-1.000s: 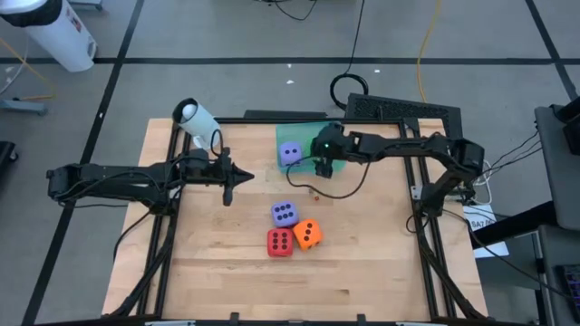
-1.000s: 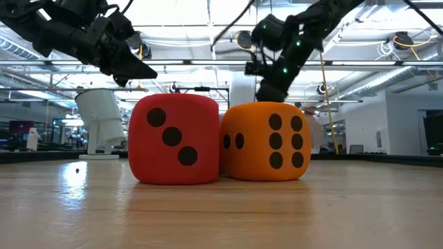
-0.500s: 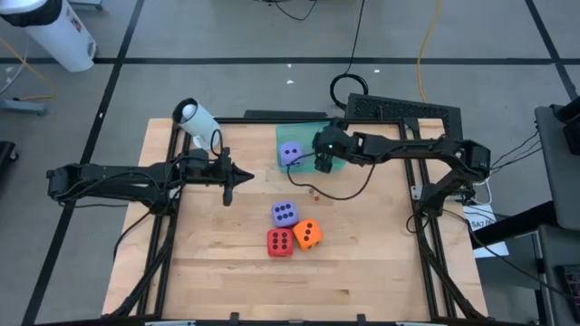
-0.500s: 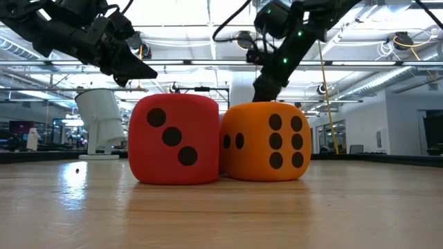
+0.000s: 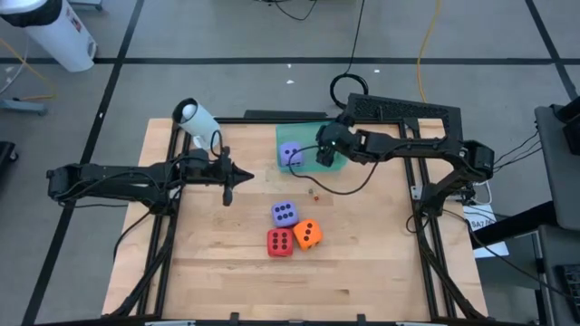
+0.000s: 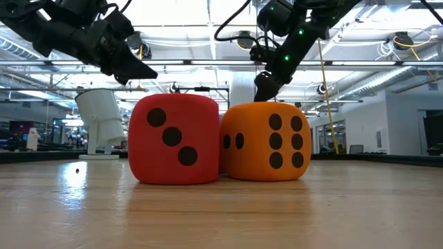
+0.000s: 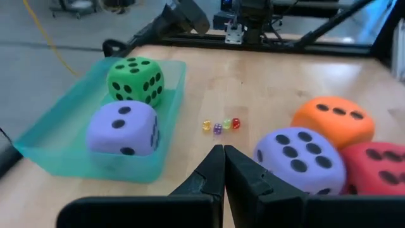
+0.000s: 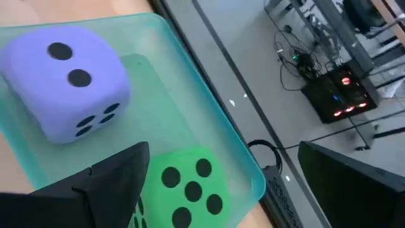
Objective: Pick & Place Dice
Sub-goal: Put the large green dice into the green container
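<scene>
High view shows the right claw point(image 5: 323, 156) up over the green tray point(image 5: 306, 132) at the far side of the table point(image 5: 362, 263), with its two fingers wide apart and nothing between them. In the tray sit two dice, the green die point(image 7: 135, 79) and a purple die point(image 7: 122, 128), side by side and close together. Three more dice wait in the middle of the table: another purple die point(image 5: 284, 214), the orange die point(image 5: 307, 234) and the red die point(image 5: 280, 243), all bunched up and touching. Some tiny beads point(image 7: 221, 125) lie on the wood between the tray and that bunch. The left claw point(image 5: 227, 177) hangs above the table near its own side, with its fingers pressed together and holding nothing. It looks like the green die is set down, so two of five are done. I think the right claw should lift straight up first, so it does not bump the dice in the tray. Then it can go for the purple die in the bunch, since that one is nearest. It should come down from the top with fingers on two free sides, so it does not push the red and orange ones away.
</scene>
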You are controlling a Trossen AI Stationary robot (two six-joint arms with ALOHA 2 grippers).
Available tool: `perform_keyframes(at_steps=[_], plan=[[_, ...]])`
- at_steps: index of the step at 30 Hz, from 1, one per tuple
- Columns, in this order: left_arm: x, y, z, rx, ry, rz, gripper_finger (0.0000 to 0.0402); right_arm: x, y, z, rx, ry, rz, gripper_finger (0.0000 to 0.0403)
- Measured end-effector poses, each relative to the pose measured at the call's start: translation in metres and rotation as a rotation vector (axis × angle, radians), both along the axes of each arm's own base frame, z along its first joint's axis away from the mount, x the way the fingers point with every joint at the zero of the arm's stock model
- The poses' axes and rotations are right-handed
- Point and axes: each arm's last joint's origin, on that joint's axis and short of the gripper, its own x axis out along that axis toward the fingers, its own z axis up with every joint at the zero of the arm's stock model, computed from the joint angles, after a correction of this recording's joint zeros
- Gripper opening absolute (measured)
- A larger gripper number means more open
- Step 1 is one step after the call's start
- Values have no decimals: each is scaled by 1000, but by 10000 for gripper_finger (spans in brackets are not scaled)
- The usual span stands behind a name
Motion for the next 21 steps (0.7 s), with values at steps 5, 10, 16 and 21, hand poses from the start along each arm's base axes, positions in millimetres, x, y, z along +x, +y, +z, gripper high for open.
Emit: perform_keyframes(at_steps=[5,10,16,21], plan=[[1,5,5,110,-36,118,19,-10,-26,-1,129,-31,86,393],[-2,9,2,127,8,174,19,-17,-44,5,211,-73,152,393],[-10,29,16,60,-131,317,19,-27,-57,50,277,-37,57,393],[-22,41,41,22,-267,190,6,-37,-65,80,342,-31,89,393]])
